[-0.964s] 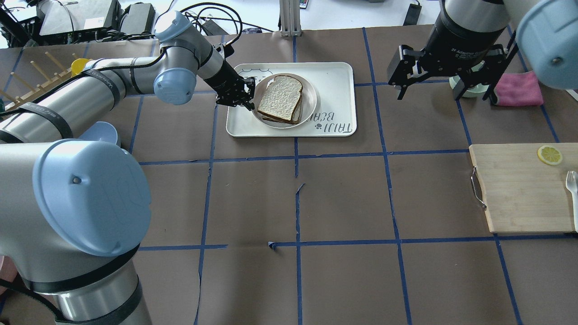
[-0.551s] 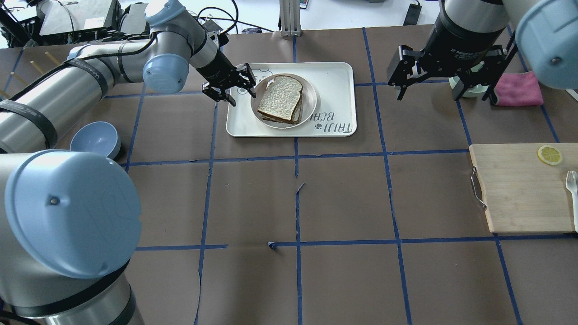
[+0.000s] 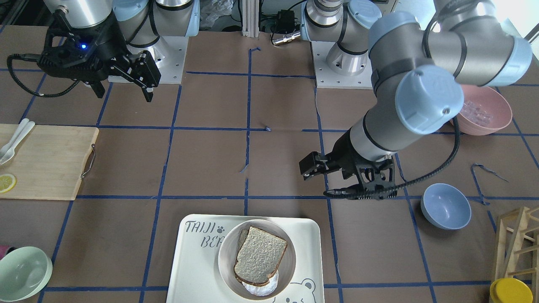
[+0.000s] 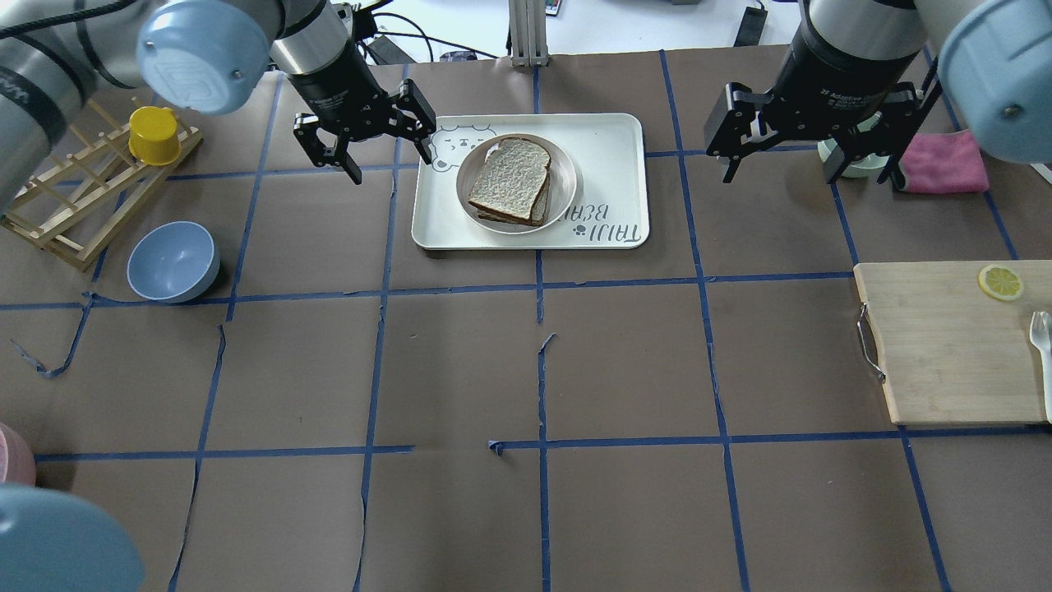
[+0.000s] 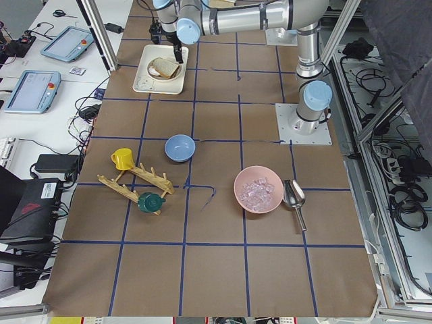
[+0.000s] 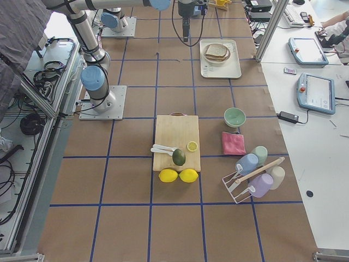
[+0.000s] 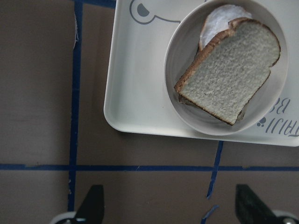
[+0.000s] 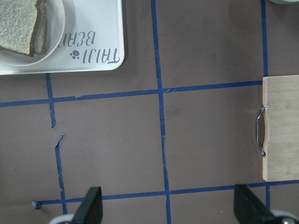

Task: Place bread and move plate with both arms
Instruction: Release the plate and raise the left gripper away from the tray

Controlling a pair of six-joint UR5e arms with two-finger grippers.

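Observation:
The bread point(image 4: 511, 177), a thick pale slice with dark crust, lies on the round cream plate point(image 4: 569, 182), on top of a thinner slice and something white. The plate stands on the white bear-printed tray point(image 4: 612, 144). My left gripper point(image 4: 392, 164) is open and empty above the table, just left of the tray's far left corner. Its wrist view shows the bread point(image 7: 229, 79), the plate point(image 7: 184, 51) and both fingertips point(image 7: 91, 207) spread wide. My right gripper point(image 4: 809, 177) is open and empty, raised well to the right of the tray. Its wrist view shows the plate's edge point(image 8: 55, 32).
A blue bowl point(image 4: 173, 261) and a wooden rack with a yellow cup point(image 4: 154, 136) are at the left. A cutting board point(image 4: 953, 345) with a lemon slice is at the right. A pink cloth point(image 4: 945, 164) and a pale green bowl point(image 3: 23, 267) lie behind my right gripper.
My left gripper has drawn back from the plate's left rim, moved left and up, and its fingers have spread open. The bread, the plate and my right arm have not moved.

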